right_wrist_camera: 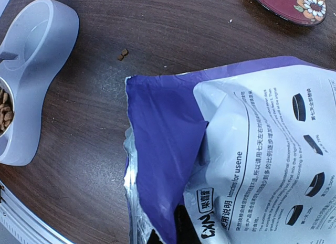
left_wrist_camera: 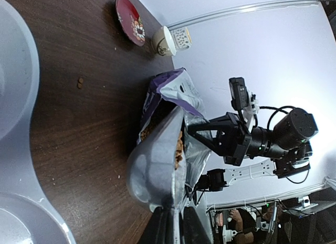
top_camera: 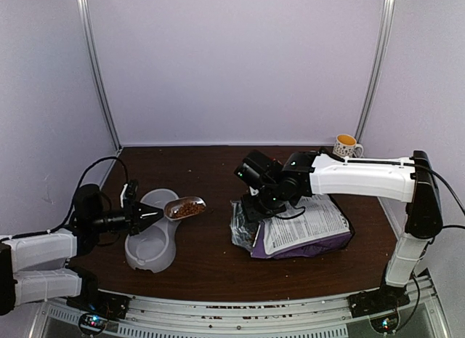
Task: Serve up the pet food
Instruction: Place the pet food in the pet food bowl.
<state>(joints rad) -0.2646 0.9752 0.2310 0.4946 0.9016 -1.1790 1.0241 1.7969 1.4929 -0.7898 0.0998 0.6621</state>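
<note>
**Item:** pet food (top_camera: 187, 206). Reddish-brown dry pellets, one heaped load in a grey scoop (left_wrist_camera: 152, 170).

**Location:** carried above the surface, just beside the right rim of the far bowl of the grey twin-bowl feeder (top_camera: 149, 259). It sits between the feeder and the purple bag (top_camera: 305, 225). Two stray pellets (right_wrist_camera: 122, 54) lie on the bare wood.

**Left gripper** (top_camera: 147, 216): nearly closed, clamped on the scoop handle, with the scoop roughly level.

**Right gripper** (top_camera: 254, 205): fully closed at the bag's upper lip, apparently pinching it so the mouth stands up. Its fingertips are visible at the bottom of the wrist view.

**Also present:** red plate (right_wrist_camera: 289, 2) and mug (top_camera: 346, 145), on the far side and not involved.

**Step in hand (judged):** bring the load over a bowl and tip it out.

**Handling notes:**
- Keep the scoop level until its front lip is inside the bowl rim.
- Lower it before rolling the wrist, since pellets are likely to bounce off hard plastic.
- Tip slowly, pouring away from the handle.
- Keep the clamp firm, because the thin handle could swivel as the weight shifts.
- Keep the bag lip held while its mouth is open.
</note>
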